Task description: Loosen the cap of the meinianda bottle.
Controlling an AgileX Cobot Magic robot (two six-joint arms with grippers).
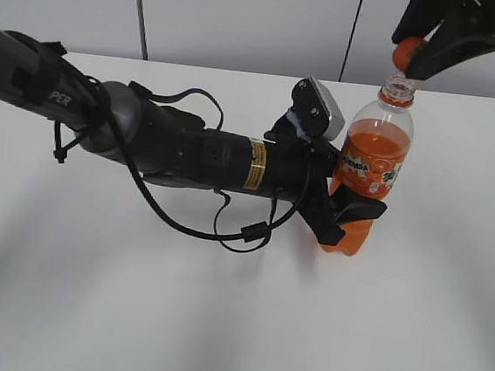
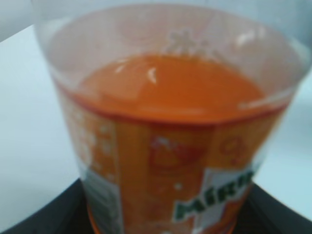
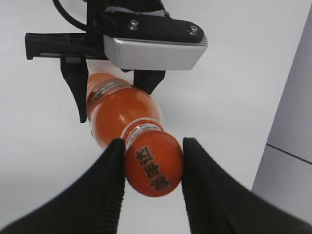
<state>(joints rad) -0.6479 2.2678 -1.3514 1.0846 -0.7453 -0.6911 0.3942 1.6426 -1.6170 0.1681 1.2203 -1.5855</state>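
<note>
orange drink fills the left wrist view, right up against the lens: the bottle (image 2: 170, 141) is clear plastic, liquid reaching to about the shoulder, with an orange-and-green label band and green lettering below the waterline. dark jaw edges show at both bottom corners there. from the outside, the bottle (image 1: 370, 171) stands upright on the right half of the table, and the left gripper (image 1: 341, 214) has its black fingers closed around the lower body, just under the label. the neck opening shows bare, with only the orange ring beneath it. up top, the cap (image 1: 408, 52) sits lifted clear of the neck and a touch to the right, pinched by the right gripper (image 1: 418, 55) coming down from the far right corner. the right wrist view looks straight down: ribbed black fingers (image 3: 109, 180) press on both sides of the round orange cap (image 3: 153, 168), which carries dark printed characters. the table (image 1: 217, 314) is plain white, with soft shadows. behind it runs a pale grey panelled wall (image 1: 246, 19) with dark vertical seams. a black cable (image 1: 226, 227) loops off the left arm onto the tabletop.
</note>
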